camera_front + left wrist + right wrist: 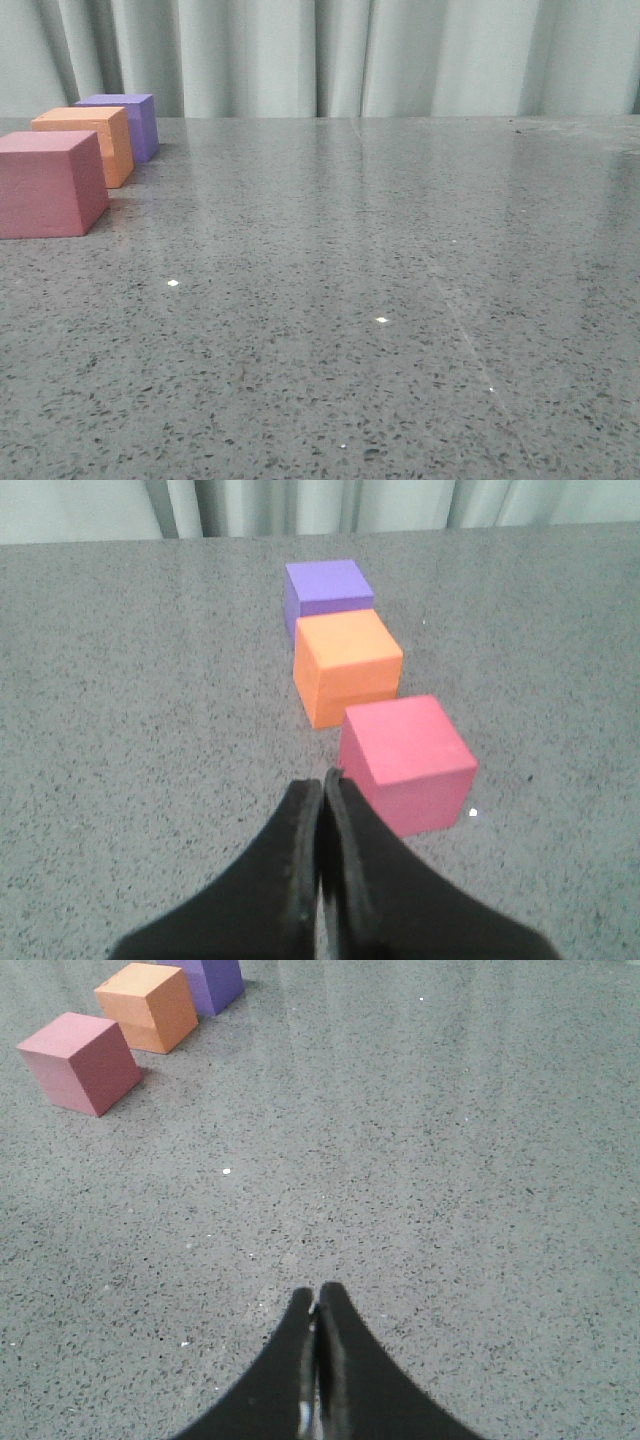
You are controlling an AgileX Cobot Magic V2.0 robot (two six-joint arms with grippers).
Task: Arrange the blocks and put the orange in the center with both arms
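Note:
Three cubes stand in a row at the far left of the table: the pink-red cube point(48, 182) nearest, the orange cube point(90, 143) in the middle, the purple cube point(125, 122) farthest. They sit close together. In the left wrist view the pink-red cube point(405, 761), orange cube point(345, 665) and purple cube point(325, 588) lie just beyond my left gripper point(322, 783), which is shut and empty. My right gripper point(317, 1292) is shut and empty over bare table, far from the pink-red cube point(80, 1062), orange cube point(150, 1005) and purple cube point(212, 982). Neither gripper shows in the front view.
The grey speckled table point(380, 300) stretches to the right of the cubes. A pale curtain point(350, 55) hangs behind the table's far edge.

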